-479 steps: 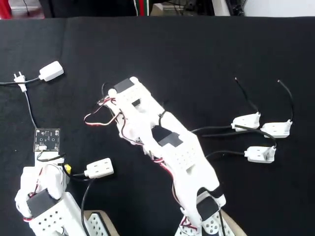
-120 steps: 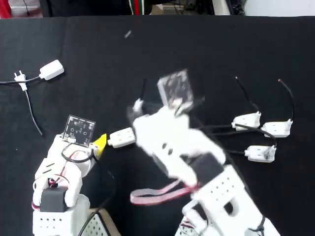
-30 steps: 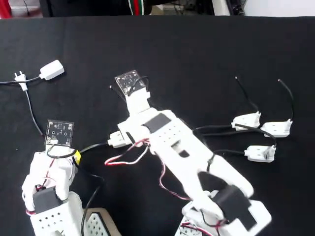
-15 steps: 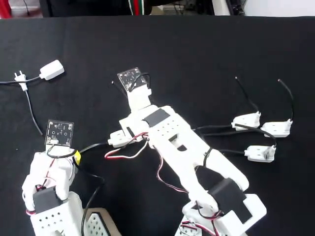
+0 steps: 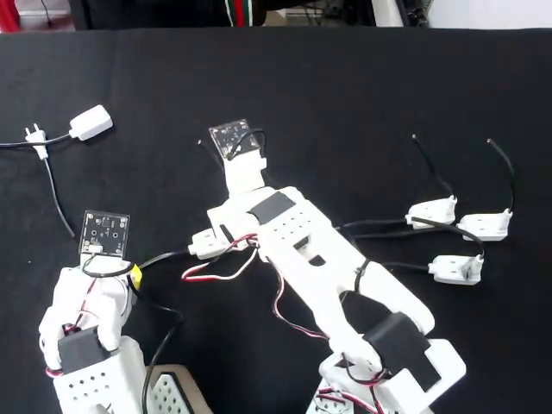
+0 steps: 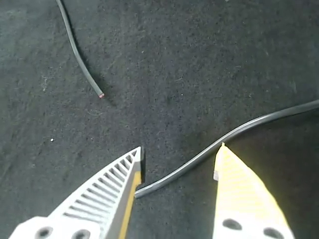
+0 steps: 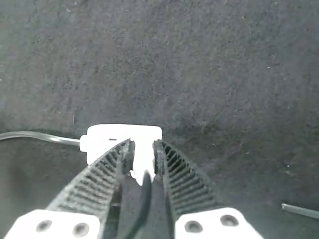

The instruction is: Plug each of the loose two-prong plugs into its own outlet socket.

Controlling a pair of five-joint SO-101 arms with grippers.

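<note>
High view: black table (image 5: pixel 345 86); three white sockets (image 5: pixel 454 269) clustered right; white block (image 5: pixel 90 124), loose plug (image 5: pixel 34 138) far left. Right arm (image 5: pixel 302 246) overlies middle socket (image 5: pixel 210 244); right jaws pinch white plug (image 7: pixel 143 159) against it; left jaws spread astride black cord (image 6: pixel 239 130).

**Black cloth, and clutter past its far edge**

A black, felt-like cloth (image 5: pixel 345 95) covers the whole table and runs out of the high view at 3, 6 and 9 o'clock. Up close its nap is rough and carries pale specks of lint (image 6: pixel 52 140). Beyond the cloth's far edge, at 12 o'clock, a red, green and white striped band shows on something dark. A red object (image 5: pixel 9 15) sits in the corner at 10 o'clock, and a white wall (image 5: pixel 487 13) shows at 2 o'clock.
</note>
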